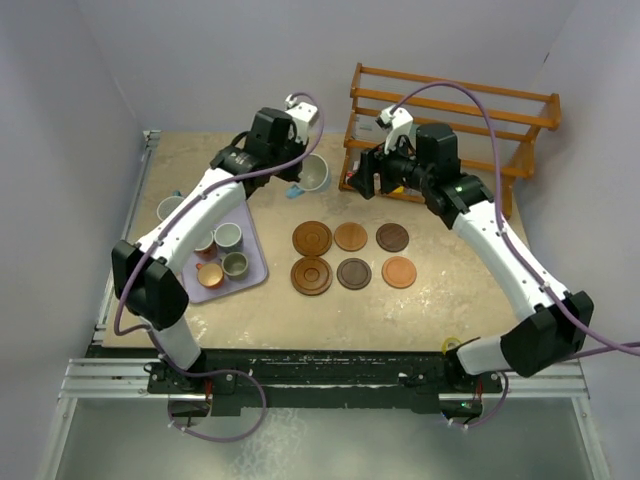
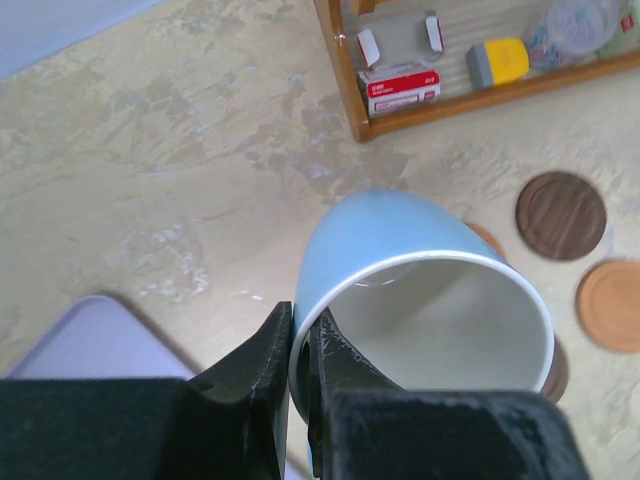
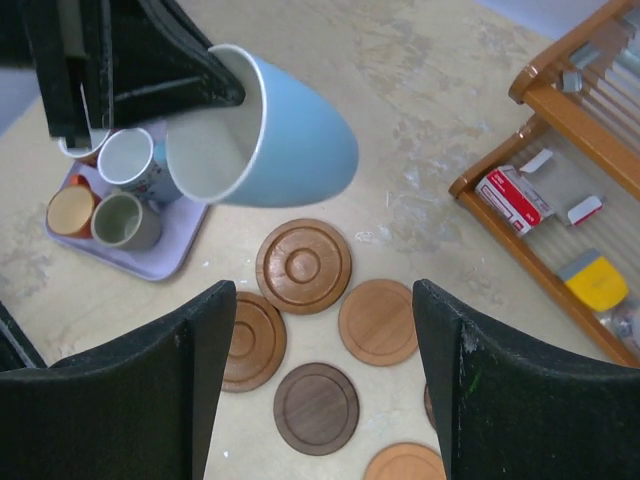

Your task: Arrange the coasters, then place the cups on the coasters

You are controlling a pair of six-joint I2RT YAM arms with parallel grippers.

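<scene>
The left gripper (image 2: pixel 303 330) is clamped on the rim of the big light-blue cup (image 2: pixel 400 240), one finger inside the wall and one outside, so the cup hangs in the air tipped well over on its side, not upright. In the top view it sits just behind the six coasters (image 1: pixel 351 236), which are already laid out in two neat rows of three in the middle of the table (image 1: pixel 200 160), all bare. The right gripper (image 3: pixel 322 290) hovers close by with its jaws wide apart and nothing in them. This cup looks bound for a coaster, though the pictures don't settle which one, or whether it changes grippers on the way. To set it down well, the wrist holding it should roll the cup back to upright before it goes down, because a rim pinch on a tilted cup means the base edge lands first and can shove the coaster out of line. Centre the base over the coaster, lower it slowly, and let go only once it sits flat. The right arm may be lining up for a handover, hard to say. The small cups (image 1: pixel 229 235) wait on the purple tray (image 3: pixel 178 257).
</scene>
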